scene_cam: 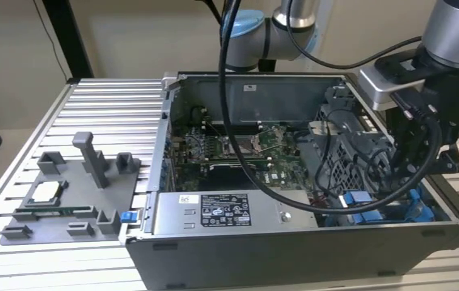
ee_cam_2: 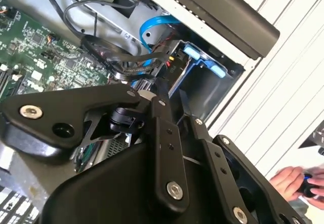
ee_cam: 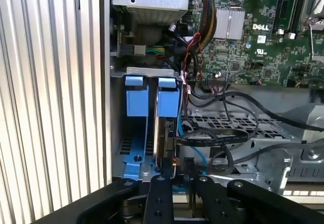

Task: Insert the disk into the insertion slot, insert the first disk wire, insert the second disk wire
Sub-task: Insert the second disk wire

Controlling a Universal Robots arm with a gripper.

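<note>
The disk [ee_cam: 163,133] stands on edge in its blue carrier [ee_cam: 168,100] inside the insertion slot [ee_cam: 132,155] at the case's corner, beside another blue carrier [ee_cam: 136,100]. My gripper [ee_cam: 180,171] is at the disk's rear edge, its fingers [ee_cam: 162,188] close together. A blue wire [ee_cam: 198,155] runs down to the fingertips, and a flat black wire [ee_cam: 217,137] reaches the disk just above them. In the second wrist view the gripper [ee_cam_2: 149,84] points into the same tangle of black and blue wires [ee_cam_2: 152,29]. In the exterior view the blue carriers [scene_cam: 357,199] sit at the case's front right.
The grey power-supply box [scene_cam: 229,212] lies along the case's front and the motherboard [scene_cam: 229,151] behind it. A drive cage [ee_cam: 243,127] with loose cables crowds the bay. A grey fixture tray [scene_cam: 67,200] sits left of the case. A person's hand [ee_cam_2: 296,181] is nearby.
</note>
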